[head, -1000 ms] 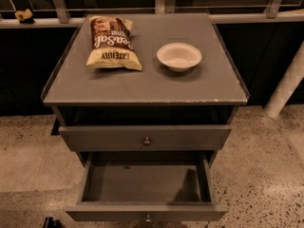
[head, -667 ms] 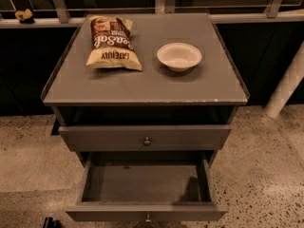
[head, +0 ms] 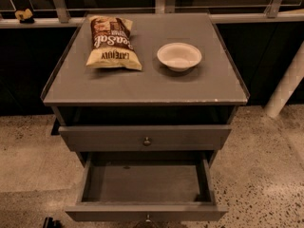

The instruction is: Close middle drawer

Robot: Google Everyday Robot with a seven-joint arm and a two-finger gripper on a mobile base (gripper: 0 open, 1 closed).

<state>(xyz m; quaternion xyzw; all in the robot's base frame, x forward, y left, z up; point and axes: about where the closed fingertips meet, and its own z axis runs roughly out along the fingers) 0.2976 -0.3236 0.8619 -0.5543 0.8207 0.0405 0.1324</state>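
Note:
The grey cabinet (head: 142, 87) stands in the middle of the camera view. Its middle drawer (head: 142, 182) is pulled far out toward me, and its plain grey interior is empty. The drawer's front (head: 118, 212) lies at the bottom edge, with its small round knob (head: 148, 218) just showing. Above it, the top drawer front (head: 95, 137) with its metal knob (head: 147, 140) stands out a little from the cabinet body. The lowest drawer is hidden under the open one. My gripper is out of view.
A chip bag (head: 111, 42) and a white bowl (head: 179, 56) lie on the cabinet top. A window ledge with railing posts (head: 59, 4) runs behind. A white post (head: 287, 82) leans at the right. Speckled floor (head: 266, 175) surrounds the cabinet. A small dark object (head: 47, 221) sits at the bottom left edge.

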